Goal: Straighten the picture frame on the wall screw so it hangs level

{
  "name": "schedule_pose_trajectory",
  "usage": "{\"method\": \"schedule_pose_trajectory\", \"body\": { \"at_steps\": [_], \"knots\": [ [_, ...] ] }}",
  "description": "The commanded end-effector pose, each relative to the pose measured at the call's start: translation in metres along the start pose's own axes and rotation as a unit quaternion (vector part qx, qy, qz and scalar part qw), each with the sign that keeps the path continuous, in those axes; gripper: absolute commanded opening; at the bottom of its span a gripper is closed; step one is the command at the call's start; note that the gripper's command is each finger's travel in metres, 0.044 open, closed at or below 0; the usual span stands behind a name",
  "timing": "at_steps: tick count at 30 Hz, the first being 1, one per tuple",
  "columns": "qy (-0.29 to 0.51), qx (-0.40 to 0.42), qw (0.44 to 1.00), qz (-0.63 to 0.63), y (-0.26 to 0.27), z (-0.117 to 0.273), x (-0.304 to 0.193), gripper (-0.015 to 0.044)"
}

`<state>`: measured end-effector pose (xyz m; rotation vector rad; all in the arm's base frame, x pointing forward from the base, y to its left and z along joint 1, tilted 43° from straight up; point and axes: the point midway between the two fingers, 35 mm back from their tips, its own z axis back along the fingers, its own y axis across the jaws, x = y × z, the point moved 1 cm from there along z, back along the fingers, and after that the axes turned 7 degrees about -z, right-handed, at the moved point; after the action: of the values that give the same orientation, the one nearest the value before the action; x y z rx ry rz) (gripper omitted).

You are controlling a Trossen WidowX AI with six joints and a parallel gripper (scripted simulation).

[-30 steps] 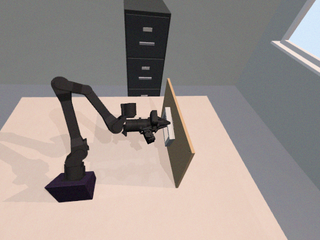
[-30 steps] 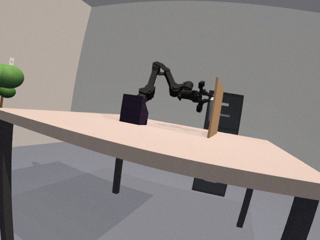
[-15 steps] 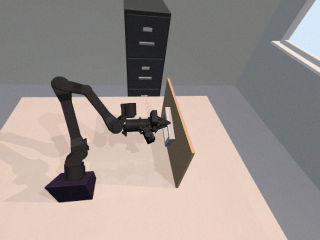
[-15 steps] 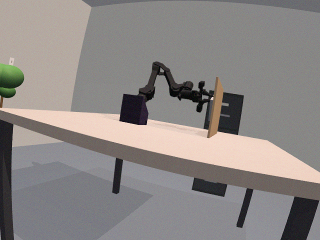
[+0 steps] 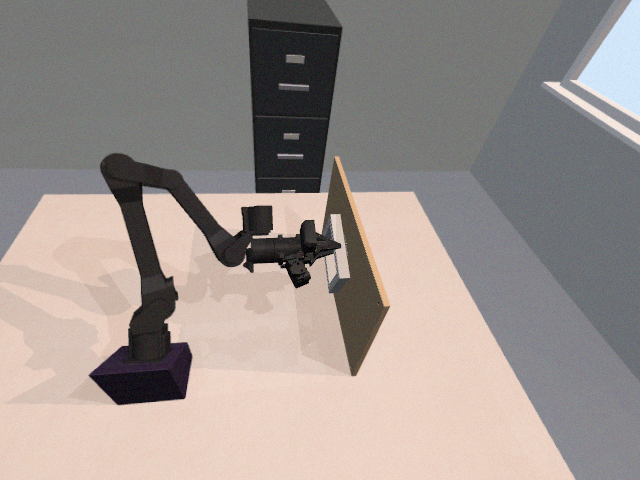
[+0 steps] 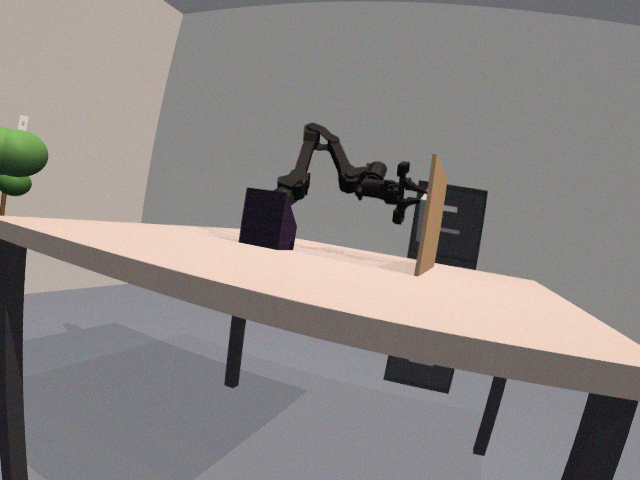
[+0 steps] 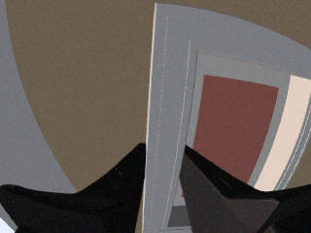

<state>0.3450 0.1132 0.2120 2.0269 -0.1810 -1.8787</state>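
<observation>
The picture frame (image 5: 341, 268) (image 6: 421, 219) (image 7: 172, 29) hangs on the brown face of the upright board (image 5: 356, 310) (image 6: 433, 227) (image 7: 73, 73). It has a grey-blue border, and inside it the wrist view shows a dark red field (image 7: 238, 116) and a cream band (image 7: 288, 131). My gripper (image 5: 339, 245) (image 6: 424, 196) (image 7: 165, 146) is shut on the frame's upper border, one finger outside its edge and one on the inner side. In the wrist view the border leans slightly from vertical; I cannot tell from this how level the frame is. The screw and notched strip are hidden behind it.
The arm stands on a dark purple block (image 5: 144, 384) (image 6: 263, 217) on the pale table (image 5: 289, 434) (image 6: 336, 289). The board stands upright on the table. A dark filing cabinet (image 5: 292, 103) (image 6: 467, 248) is behind the table. A green plant (image 6: 20, 152) is at far left in the exterior view.
</observation>
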Motion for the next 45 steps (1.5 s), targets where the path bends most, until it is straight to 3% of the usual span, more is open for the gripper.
{"method": "schedule_pose_trajectory", "body": {
  "at_steps": [1,45],
  "knots": [
    [0.000,0.006,1.000,-0.002,0.0044,-0.0003,-0.0005,0.0000],
    [0.000,0.006,1.000,-0.002,0.0063,-0.0002,-0.0026,0.0000]
  ]
}}
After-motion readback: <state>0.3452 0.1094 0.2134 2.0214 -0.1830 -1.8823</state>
